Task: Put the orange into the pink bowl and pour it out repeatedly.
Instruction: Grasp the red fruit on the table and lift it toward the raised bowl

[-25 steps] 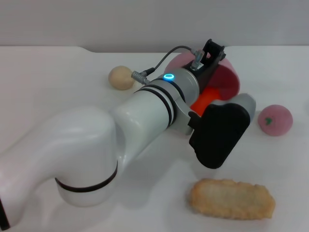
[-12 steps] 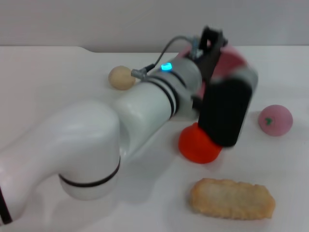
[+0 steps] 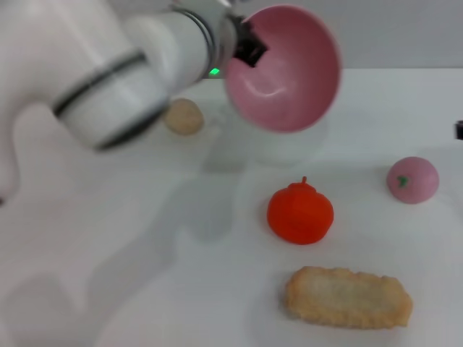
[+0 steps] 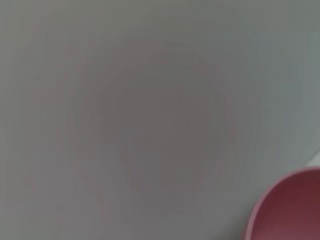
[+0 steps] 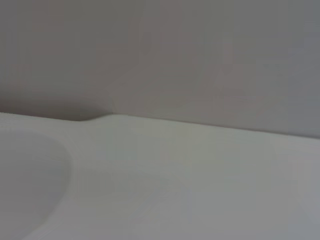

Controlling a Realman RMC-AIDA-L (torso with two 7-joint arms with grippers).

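Observation:
The orange (image 3: 300,213) stands upright on the white table, stem up, in the head view. My left gripper (image 3: 249,49) is shut on the rim of the pink bowl (image 3: 289,72) and holds it high above the table's back, tipped on its side with its empty inside facing the camera. The bowl is well above and behind the orange. A part of the bowl's rim (image 4: 290,210) shows in the left wrist view. Of my right gripper (image 3: 459,130) only a dark sliver shows at the right edge.
A pink ball with a green mark (image 3: 412,179) lies to the right of the orange. A beige round lump (image 3: 182,116) lies at the back left. A breaded cutlet (image 3: 347,296) lies in front of the orange.
The orange dropped out of the tipped bowl onto the table. My left arm then swung up and back with the empty bowl still in its grip.

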